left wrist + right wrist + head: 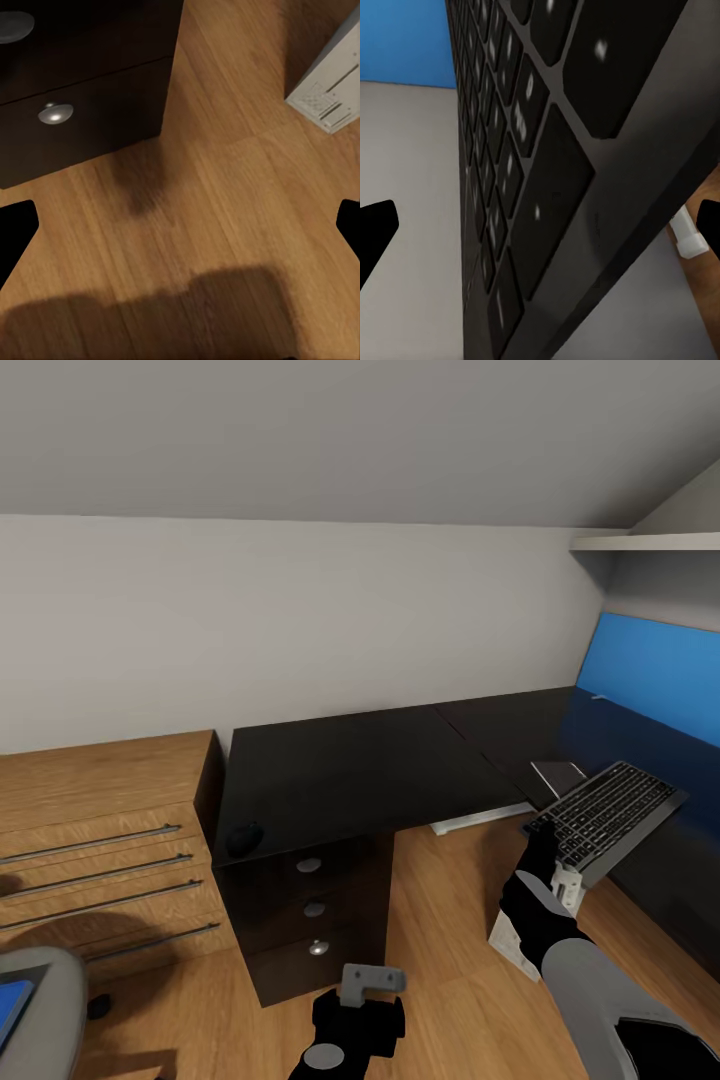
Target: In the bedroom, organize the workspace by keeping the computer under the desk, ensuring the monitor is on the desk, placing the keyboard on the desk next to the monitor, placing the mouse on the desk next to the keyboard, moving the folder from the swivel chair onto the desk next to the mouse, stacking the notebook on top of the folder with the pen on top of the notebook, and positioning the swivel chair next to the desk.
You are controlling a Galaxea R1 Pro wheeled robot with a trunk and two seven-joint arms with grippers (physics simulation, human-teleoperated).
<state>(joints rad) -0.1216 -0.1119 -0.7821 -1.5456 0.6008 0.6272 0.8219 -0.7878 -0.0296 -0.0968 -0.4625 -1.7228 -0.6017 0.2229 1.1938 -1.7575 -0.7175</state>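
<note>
My right gripper (547,847) is open at the near end of the dark keyboard (607,816), which juts over the edge of the black desk (350,770). Up close, the keyboard's keys (510,172) run between the two fingertips. A black mouse (245,838) lies at the desk's front left corner. The white computer tower (512,942) stands on the floor behind my right forearm, and its corner (328,82) shows again from the left wrist. My left gripper (371,980) hangs open over the wooden floor (225,195). The swivel chair (40,985) with the blue folder (10,1005) sits at the lower left.
A black drawer unit (312,920) stands under the desk's left end, its knobs (55,113) near my left gripper. A wooden dresser (100,840) is to its left. A blue panel (650,670) and a white shelf (650,542) are at the right. A flat grey item (558,774) lies on the desk.
</note>
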